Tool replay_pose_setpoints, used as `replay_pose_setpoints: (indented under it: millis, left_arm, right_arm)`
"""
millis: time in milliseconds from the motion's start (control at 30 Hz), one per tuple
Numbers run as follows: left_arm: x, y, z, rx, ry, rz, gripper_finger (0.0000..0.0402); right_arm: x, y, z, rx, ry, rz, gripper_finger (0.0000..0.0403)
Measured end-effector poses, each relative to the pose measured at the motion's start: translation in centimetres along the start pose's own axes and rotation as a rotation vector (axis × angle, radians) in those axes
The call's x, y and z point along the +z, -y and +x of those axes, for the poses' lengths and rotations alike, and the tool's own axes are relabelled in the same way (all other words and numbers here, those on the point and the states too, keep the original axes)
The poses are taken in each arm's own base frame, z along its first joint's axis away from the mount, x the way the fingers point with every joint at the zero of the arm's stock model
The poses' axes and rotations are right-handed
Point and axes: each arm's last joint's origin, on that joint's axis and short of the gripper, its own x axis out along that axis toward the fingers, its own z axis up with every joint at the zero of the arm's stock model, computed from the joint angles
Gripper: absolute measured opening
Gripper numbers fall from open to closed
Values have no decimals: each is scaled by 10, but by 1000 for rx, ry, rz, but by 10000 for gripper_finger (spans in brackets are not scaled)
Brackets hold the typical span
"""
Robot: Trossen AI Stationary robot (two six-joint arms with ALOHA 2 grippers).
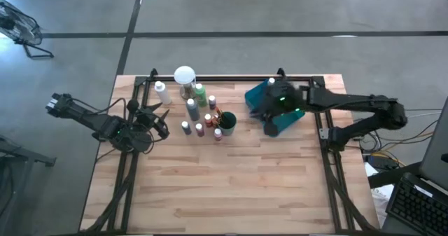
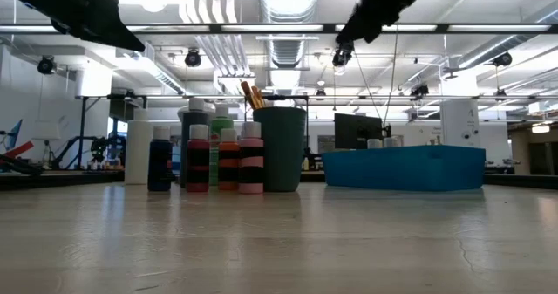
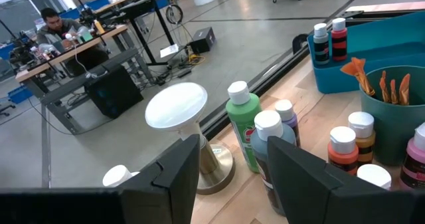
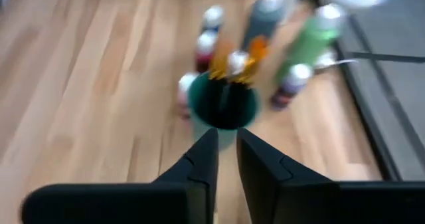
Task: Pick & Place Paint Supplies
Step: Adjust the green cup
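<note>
Several white-capped paint bottles (image 1: 198,113) stand upright on the wooden table; they also show in the low view (image 2: 209,157). Beside them stands a dark green cup (image 1: 225,121) holding orange-tipped brushes (image 3: 392,88). Two more bottles (image 3: 330,41) stand in the teal tray (image 1: 278,117). My left gripper (image 3: 232,177) is open and empty, left of the bottles. My right gripper (image 4: 227,159) hangs above the tray with its fingers close together and nothing between them, pointing toward the cup (image 4: 222,104).
A round white-topped object on a metal base (image 1: 184,75) stands at the far edge behind the bottles. A white bottle (image 1: 162,92) stands left of it. Black frame rails (image 1: 325,134) run along the table's sides. The near half of the table (image 1: 231,187) is bare wood.
</note>
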Motion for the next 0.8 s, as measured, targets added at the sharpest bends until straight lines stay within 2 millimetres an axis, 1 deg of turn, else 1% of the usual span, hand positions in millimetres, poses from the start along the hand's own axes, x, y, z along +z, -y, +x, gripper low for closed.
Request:
replay_pose_setpoints:
  millis: [100, 167, 300, 400, 500, 600, 800]
  left_arm:
    - [0, 0, 0, 0, 0, 0, 181]
    - [0, 0, 0, 0, 0, 0, 181]
    - [0, 0, 0, 0, 0, -1, 181]
    - [0, 0, 0, -6, -4, -1, 181]
    - [0, 1, 0, -25, -15, 13, 181]
    - [-1, 1, 0, -47, -27, 23, 181]
    - [-1, 2, 0, -58, -34, 23, 181]
  right_arm:
    - [9, -7, 20, 42, -100, -111, 77]
    - [17, -7, 32, 44, -145, -118, 92]
    - [32, -1, 54, 45, -221, -65, 118]
    - [40, -2, 67, 68, -275, -106, 133]
    - [40, -4, 82, 109, -367, -168, 147]
    - [37, -7, 96, 137, -421, -205, 157]
    - [41, -14, 112, 160, -437, -261, 172]
